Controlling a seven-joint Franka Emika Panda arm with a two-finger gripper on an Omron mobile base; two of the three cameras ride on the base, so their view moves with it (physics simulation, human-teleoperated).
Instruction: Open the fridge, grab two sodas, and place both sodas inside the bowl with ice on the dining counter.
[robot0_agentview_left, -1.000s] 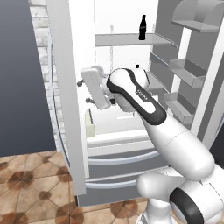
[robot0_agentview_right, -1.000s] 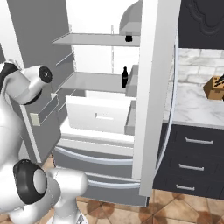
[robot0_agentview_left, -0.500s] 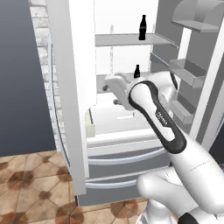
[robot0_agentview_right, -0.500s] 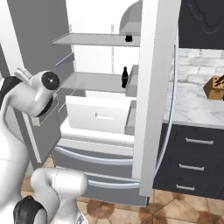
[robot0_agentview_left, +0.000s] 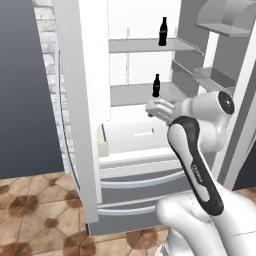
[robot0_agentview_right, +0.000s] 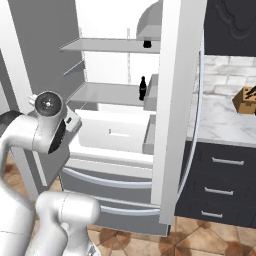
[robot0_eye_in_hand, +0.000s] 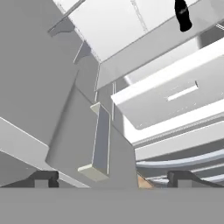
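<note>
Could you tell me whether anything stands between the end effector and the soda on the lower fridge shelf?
Nothing visible does. The fridge doors stand open, and the lower soda stands alone at the front of its shelf. The open end effector hangs just below and in front of it, with only open air between.

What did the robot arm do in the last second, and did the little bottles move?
The white arm swung its open gripper away from the left side of the tall grey fridge toward the middle, near the lower near-black soda bottle. It holds nothing. Both sodas stayed put, the other one on the upper shelf, and the doors stayed open.
</note>
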